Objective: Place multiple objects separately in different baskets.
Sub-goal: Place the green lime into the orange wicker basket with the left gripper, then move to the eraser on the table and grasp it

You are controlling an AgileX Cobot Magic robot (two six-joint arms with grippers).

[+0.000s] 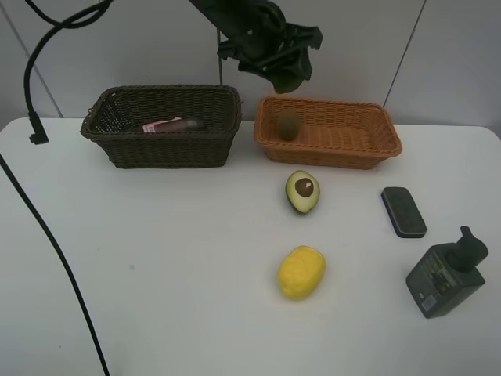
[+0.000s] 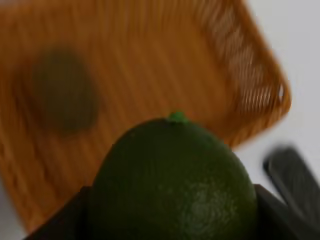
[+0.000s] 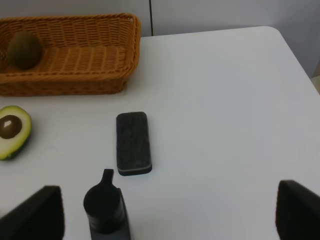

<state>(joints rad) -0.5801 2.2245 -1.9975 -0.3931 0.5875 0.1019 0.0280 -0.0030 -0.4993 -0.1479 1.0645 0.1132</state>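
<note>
Left end effector [image 2: 172, 209]: clenched on the round dark-green fruit [image 2: 172, 170], with a dark finger [image 2: 65, 222] on either side, held in the air above the shallow orange-tan wicker basket [image 1: 368, 145].
Right end effector [image 3: 167, 212]: released, fingers spread wide and gripping nothing, hung over the white counter [image 1: 172, 258].
Orange-tan basket contents: a brown fuzzy kiwi [image 1: 289, 124] lay at its left end.
Deep dark brown wicker basket [image 1: 125, 145]: stood just left of the orange-tan one, apart from it; a pink bottle [image 1: 163, 124] lay inside.
Counter, in front of the baskets: a halved avocado with pit [image 1: 302, 191], cut face up; a yellow lemon [image 1: 301, 272] nearer the front edge.
Counter, right side: a black flat case [image 1: 404, 211] and, nearer the front, a dark pump bottle [image 1: 446, 276], apart from each other.
</note>
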